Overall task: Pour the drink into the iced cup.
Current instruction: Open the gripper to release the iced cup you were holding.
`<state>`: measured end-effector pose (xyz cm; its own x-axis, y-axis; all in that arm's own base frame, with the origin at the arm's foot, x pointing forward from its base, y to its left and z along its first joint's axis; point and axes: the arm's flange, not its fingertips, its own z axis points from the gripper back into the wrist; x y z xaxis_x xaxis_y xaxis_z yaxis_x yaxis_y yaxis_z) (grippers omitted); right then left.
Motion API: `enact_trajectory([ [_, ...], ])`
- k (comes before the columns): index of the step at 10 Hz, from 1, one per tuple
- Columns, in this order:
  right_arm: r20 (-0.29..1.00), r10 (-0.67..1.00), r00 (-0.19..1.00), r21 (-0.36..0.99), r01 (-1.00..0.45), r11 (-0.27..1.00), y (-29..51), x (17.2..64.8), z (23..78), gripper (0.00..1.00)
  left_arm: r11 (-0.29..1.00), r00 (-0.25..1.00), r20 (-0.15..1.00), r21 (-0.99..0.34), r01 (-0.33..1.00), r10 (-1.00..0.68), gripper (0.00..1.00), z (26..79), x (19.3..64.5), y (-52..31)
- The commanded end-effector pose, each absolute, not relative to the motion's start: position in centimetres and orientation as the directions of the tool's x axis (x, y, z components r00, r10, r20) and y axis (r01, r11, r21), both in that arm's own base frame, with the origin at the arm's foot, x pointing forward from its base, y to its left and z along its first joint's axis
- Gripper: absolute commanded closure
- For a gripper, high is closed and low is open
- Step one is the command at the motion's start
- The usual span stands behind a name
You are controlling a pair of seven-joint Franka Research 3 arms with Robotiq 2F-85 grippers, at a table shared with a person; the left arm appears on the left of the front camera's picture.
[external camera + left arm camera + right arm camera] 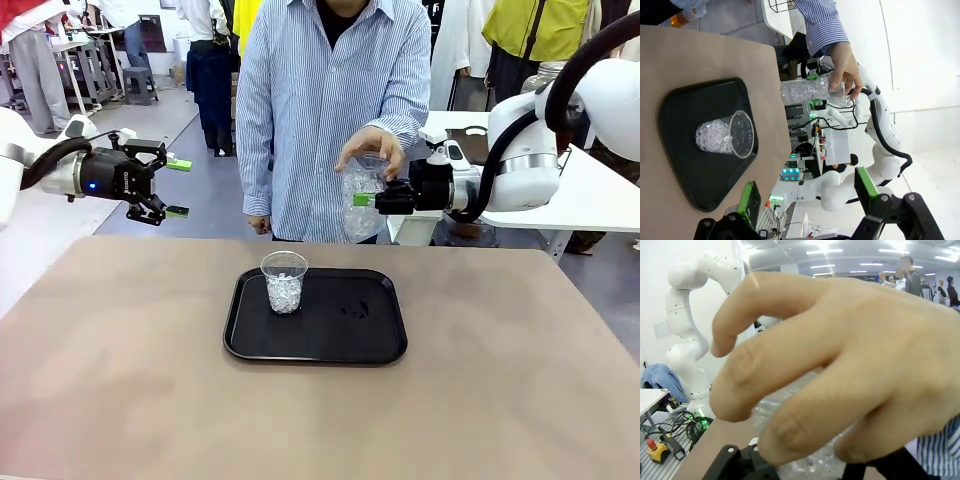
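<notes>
Table point(120, 380): brown top, running from the robot's side across to the person.
Person: stands at the far edge in a blue-and-white striped shirt, one arm raised over the table's far side.
Tray point(350, 330): black with rounded corners, flat on the table near the middle. Most of its surface is bare.
Left gripper point(178, 188): off the table's far left edge, well apart from the tray. Its jaws are wide apart with the green pads showing and nothing between them. In the left wrist view point(807, 192) its fingers show along the bottom edge, clear of the tray.
Right gripper point(372, 198): reaches in from the right to the side of the clear cup, with one green pad against the wall. Whether it clamps the cup or merely flanks it cannot be told.
Hand point(372, 148): the person's fingers curl down over the clear cup's rim from above and fill the foreground of the right wrist view point(840, 365).
Clear cup point(358, 222): held upright in the air beyond the tray's far right corner. Its contents look pale and crushed, and whether it holds liquid cannot be told.
Iced cup point(284, 283): clear plastic, upright on the tray's left part, ice filling its lower half. It is well apart from both grippers.
</notes>
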<state>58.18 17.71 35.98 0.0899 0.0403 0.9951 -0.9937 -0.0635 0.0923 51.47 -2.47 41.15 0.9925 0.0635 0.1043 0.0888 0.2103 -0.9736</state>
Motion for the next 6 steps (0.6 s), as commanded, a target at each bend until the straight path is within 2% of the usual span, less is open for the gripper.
enact_trajectory([
  [1, 0.993, 0.042, 0.106, 0.109, -0.992, -0.067, 16.6, 58.1, 36.0, 0.00, 0.211, 0.992, 0.107, -0.973, 0.091, 0.068, 0.00, 41.3, 51.4, -2.5],
  [6, 0.993, 0.026, 0.113, 0.113, -0.994, -0.012, 11.2, 57.7, 35.2, 0.00, 0.211, 0.992, 0.107, -0.973, 0.091, 0.068, 0.00, 41.3, 51.4, -2.5],
])
